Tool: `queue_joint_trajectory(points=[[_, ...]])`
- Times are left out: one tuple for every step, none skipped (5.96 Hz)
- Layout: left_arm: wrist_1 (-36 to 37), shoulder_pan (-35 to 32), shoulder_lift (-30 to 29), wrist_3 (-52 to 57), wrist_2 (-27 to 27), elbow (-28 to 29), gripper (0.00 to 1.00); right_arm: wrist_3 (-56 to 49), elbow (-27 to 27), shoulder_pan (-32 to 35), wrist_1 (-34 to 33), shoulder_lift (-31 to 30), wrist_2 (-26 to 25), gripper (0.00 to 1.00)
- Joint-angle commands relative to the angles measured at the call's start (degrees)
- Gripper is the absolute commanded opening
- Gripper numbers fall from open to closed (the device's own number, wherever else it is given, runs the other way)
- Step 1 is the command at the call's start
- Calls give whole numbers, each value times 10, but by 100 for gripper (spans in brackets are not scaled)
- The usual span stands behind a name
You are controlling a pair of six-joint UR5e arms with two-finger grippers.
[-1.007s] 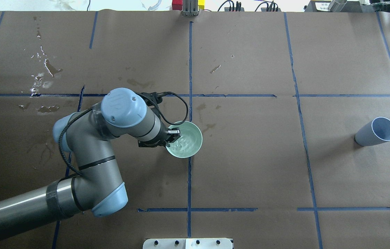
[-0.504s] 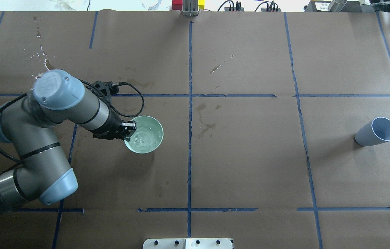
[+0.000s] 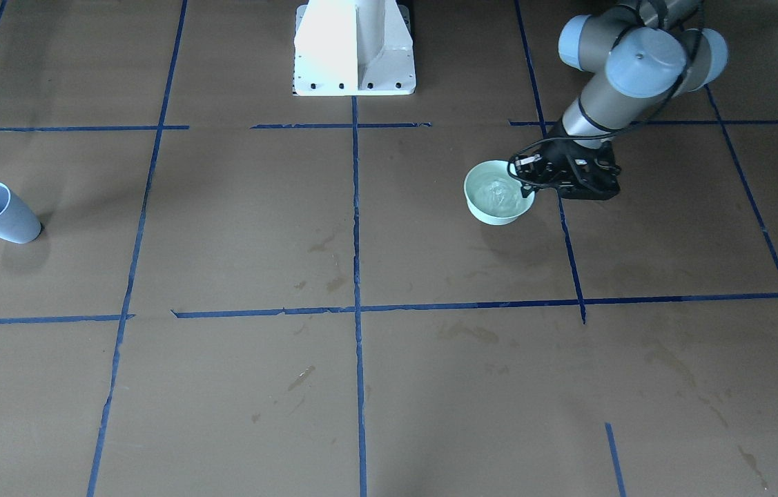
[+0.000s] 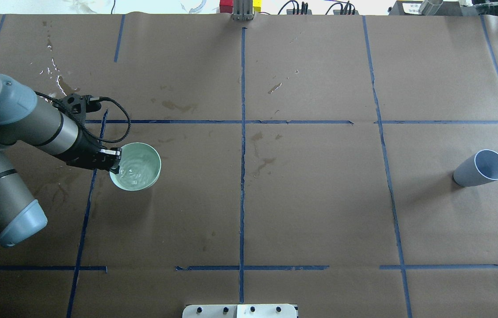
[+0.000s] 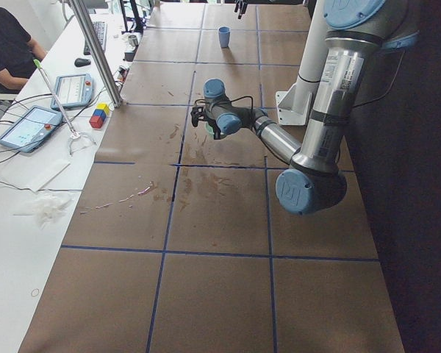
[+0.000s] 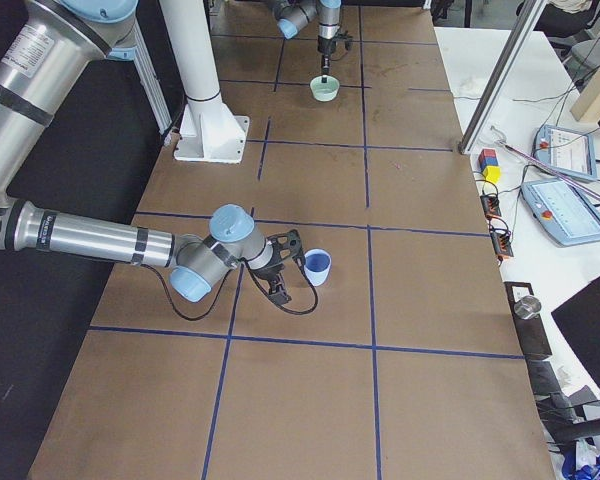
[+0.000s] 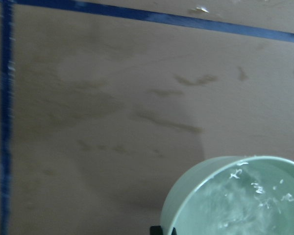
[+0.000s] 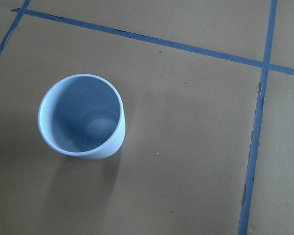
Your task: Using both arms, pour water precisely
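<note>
I've got the left gripper (image 4: 115,160) pinched closed over the near-left rim of the green bowl (image 4: 140,168), one finger inside and one outside. Going by the shadow sitting apart from the bowl, I judge it is held just clear of the brown paper (image 4: 310,198), on the left side of the table. The water (image 4: 134,173) is all in that bowl, its surface rippled and glinting in the left wrist view, so it's sloshing as I watch. The bowl looks stiff and glossy. With liquid in it the weight hangs off a one-sided rim grip, and I'd expect it to want to pivot or slip between the pads, so I want slow, level moves. The blue cup (image 4: 480,170) stands upright and looks empty, well apart at the far right of the table. It reads as light and tapered and could be knocked over easily. I'd take it around the wall below the lip rather than by the edge. The right gripper (image 6: 285,262) sits just beside the cup in the side view, and its jaws stand wide open. There are wet patches (image 4: 56,86) at the far left.
</note>
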Motion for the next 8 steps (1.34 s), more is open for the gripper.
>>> queue_joint_trajectory(points=[[-6,-68,57,121,-50,11,0,0,-1,-1,0,1,0,100],[-6,-114,69,190,-82,39,0,0,-1,-1,0,2,0,100],[-6,-148,75,245,-111,68,0,0,-1,-1,0,3,1,100],[-6,-177,75,300,-125,105,0,0,-1,-1,-1,3,3,100],[-6,-192,75,342,-137,143,0,0,-1,-1,0,3,3,100],[-6,-194,75,350,-137,155,0,0,-1,-1,0,3,4,100],[-6,-194,83,351,-139,160,0,0,0,-1,0,5,5,100],[-20,-194,105,369,-140,161,0,0,-1,-1,-1,5,7,100]])
